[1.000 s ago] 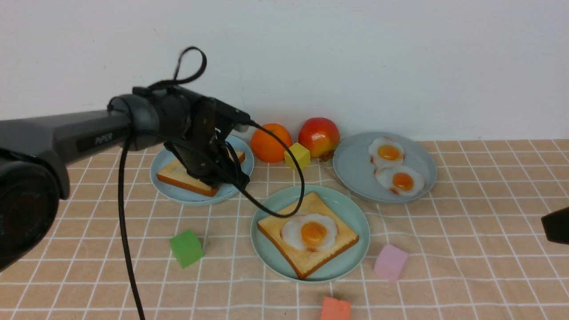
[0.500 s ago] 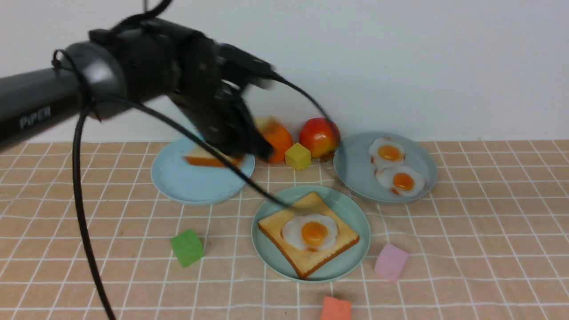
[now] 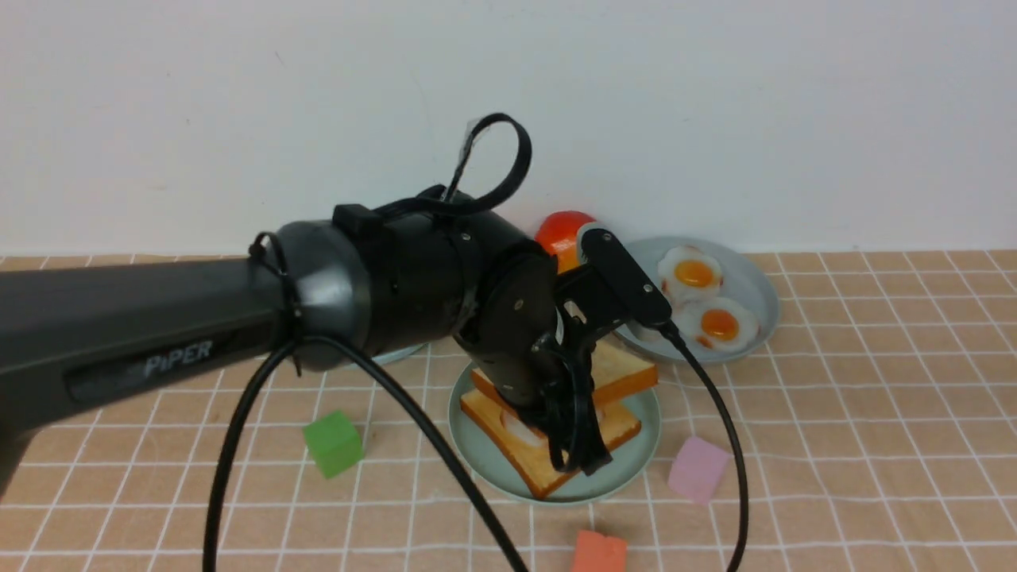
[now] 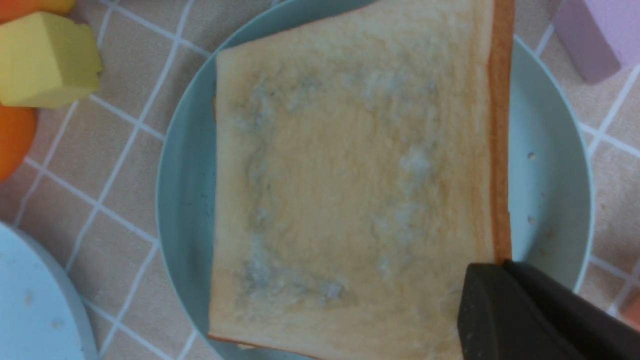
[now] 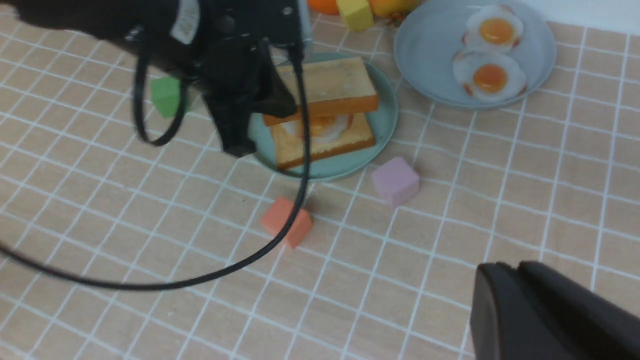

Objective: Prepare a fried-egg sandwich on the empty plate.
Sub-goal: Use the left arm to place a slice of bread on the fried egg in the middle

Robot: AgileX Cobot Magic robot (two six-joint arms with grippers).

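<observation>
Cornerwise in left hand (image 3: 586, 457): top toast (image 3: 628, 372)

Egg (image 5: 320, 125) mostly under toast (image 5: 325, 82), orange (image 4: 12, 140) cut off

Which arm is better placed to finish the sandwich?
Left. The left gripper holds the top toast slice over the fried egg on the mint-green plate, so it likely only needs to lower and release. The right gripper is far off, holding nothing.

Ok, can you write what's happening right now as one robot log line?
step: top toast | left gripper: shut on top toast | place: above egg and bottom toast on mint-green plate | released: no
</observation>
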